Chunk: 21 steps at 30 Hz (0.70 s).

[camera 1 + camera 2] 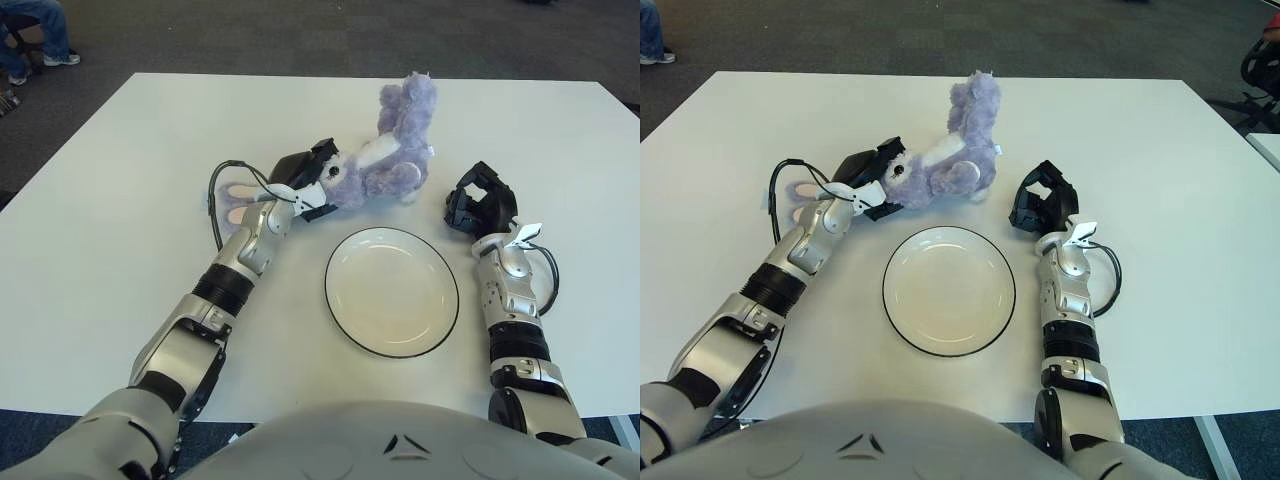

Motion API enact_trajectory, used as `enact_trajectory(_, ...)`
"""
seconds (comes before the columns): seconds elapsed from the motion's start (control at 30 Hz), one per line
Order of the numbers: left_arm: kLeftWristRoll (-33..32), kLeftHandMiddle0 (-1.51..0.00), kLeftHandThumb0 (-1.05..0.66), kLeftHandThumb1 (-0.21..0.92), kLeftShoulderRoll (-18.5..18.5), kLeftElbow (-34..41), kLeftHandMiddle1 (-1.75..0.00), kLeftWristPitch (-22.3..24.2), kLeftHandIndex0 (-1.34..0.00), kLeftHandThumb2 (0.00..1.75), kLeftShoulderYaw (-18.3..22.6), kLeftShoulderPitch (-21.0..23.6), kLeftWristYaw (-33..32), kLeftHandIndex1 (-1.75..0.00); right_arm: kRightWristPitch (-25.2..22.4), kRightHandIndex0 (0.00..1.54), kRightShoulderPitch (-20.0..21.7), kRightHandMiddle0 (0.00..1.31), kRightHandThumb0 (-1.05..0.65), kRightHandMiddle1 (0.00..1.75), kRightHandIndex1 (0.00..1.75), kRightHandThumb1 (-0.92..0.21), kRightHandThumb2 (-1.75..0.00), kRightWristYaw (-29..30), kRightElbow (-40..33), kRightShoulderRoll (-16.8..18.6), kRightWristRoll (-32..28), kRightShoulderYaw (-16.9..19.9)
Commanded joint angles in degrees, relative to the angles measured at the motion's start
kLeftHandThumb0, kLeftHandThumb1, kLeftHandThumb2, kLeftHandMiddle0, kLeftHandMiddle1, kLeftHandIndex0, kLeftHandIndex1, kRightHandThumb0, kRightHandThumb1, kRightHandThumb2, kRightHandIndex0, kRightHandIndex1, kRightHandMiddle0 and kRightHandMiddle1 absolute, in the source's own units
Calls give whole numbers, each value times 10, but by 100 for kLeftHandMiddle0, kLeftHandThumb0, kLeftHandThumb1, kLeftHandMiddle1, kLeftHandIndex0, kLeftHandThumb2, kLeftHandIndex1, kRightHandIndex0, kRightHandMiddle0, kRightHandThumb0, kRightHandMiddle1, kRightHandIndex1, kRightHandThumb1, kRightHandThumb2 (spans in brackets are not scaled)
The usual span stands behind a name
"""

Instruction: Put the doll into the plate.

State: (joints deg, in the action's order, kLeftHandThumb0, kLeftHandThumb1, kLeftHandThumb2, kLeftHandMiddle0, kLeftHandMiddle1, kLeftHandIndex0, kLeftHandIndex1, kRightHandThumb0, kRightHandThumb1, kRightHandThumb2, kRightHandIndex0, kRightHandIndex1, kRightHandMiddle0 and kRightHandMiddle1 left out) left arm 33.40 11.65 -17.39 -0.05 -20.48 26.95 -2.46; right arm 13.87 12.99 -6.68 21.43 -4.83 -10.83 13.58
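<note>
Your left hand (308, 178) is clenched around the head of the purple doll (385, 155), near the middle of the white table (120, 200). From that grip the doll's body rises tilted toward the far edge. Just nearer you, the black-rimmed plate (392, 291) holds nothing. Your right hand (478, 203) shows beside the plate's far right, fingers curled on nothing.

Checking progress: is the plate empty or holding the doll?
Empty: the plate is bare; the doll lies beyond it, head in the left hand.
</note>
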Motion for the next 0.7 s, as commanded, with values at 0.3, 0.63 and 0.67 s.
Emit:
enact_trajectory(0.3, -19, -72, 52, 18, -3, 73, -175, 11, -95, 148, 33, -15, -5, -175, -8, 127, 0, 69, -52, 175, 175, -22, -143, -8, 16, -3, -13, 7)
enact_trajectory(0.63, 12, -72, 52, 17, 12, 91, -175, -33, -95, 149, 43, -23, -62, -175, -9, 126, 2, 70, -52, 175, 175, -22, -144, -10, 23, -8, -12, 8)
enact_trajectory(0.67, 18, -72, 52, 17, 18, 97, -175, -37, -95, 149, 45, -24, -66, -175, -9, 126, 3, 70, -52, 175, 175, -22, -144, -10, 23, -8, -13, 8)
